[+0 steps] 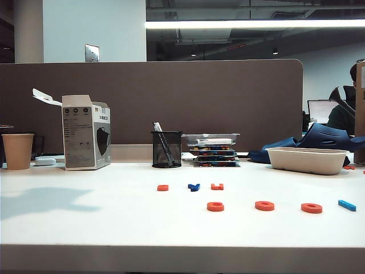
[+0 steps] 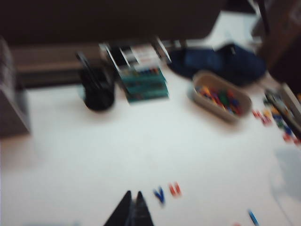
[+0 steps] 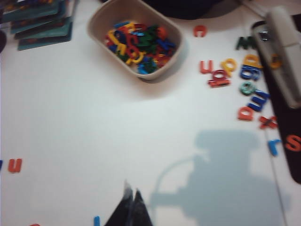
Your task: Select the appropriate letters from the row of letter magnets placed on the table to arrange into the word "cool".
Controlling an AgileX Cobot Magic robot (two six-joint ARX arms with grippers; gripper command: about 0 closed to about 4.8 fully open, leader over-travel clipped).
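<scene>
I see three orange-red ring magnets (image 1: 215,206) in a line on the white table (image 1: 85,228), the light-blue bar magnet (image 1: 347,205) at their right end. My left gripper (image 2: 133,207) and right gripper (image 3: 131,206) both hover above the tabletop, fingers pressed together, holding nothing.

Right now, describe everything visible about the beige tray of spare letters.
The tray is a shallow, pale beige oval bowl with rounded corners and a thick rim; it looks like moulded pulp or fibre. It sits upright on the white table, at the back right, in front of a dark blue bundle. From above it holds a loose heap of mixed plastic letters in red, yellow, blue and green. More letters lie scattered on the table beside it, none touching it. Neither gripper is near it.
</scene>
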